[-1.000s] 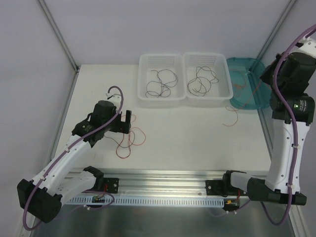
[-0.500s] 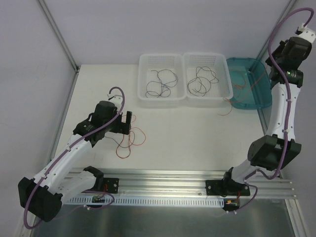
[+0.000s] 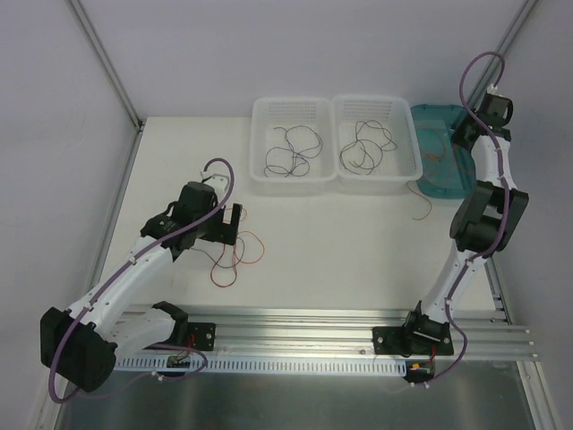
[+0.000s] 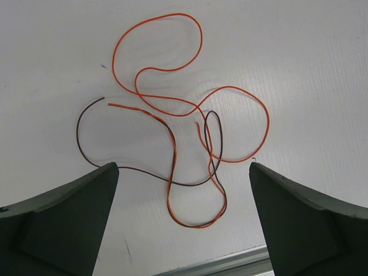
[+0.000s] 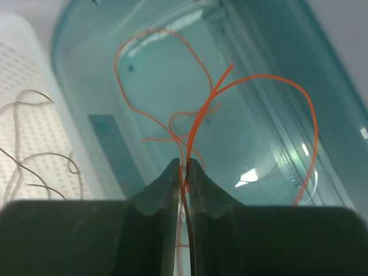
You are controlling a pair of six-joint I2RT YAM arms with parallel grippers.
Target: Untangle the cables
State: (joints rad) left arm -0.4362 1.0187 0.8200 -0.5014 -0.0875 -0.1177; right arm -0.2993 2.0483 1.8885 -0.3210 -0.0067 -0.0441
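Note:
A tangle of thin orange and dark cables (image 4: 172, 132) lies on the white table, also seen in the top view (image 3: 231, 260). My left gripper (image 4: 183, 168) is open and hovers over it, the fingers on either side of the lower loops and touching nothing. My right gripper (image 5: 185, 168) is shut on an orange cable (image 5: 198, 123) over the teal tray (image 5: 270, 115). In the top view the right gripper (image 3: 466, 136) is above the tray (image 3: 448, 184), and the cable's tail (image 3: 423, 202) trails over the tray's edge onto the table.
Two white perforated baskets (image 3: 260, 143) (image 3: 412, 143) stand at the back, each holding loose dark wires (image 3: 288, 154) (image 3: 365, 148). More orange wire lies in the teal tray. A metal rail (image 3: 295, 327) runs along the near edge.
My right arm has stretched out and come down over the teal tray with the orange cable; the cable's tail has shifted on the table near the tray. The left arm has barely moved.

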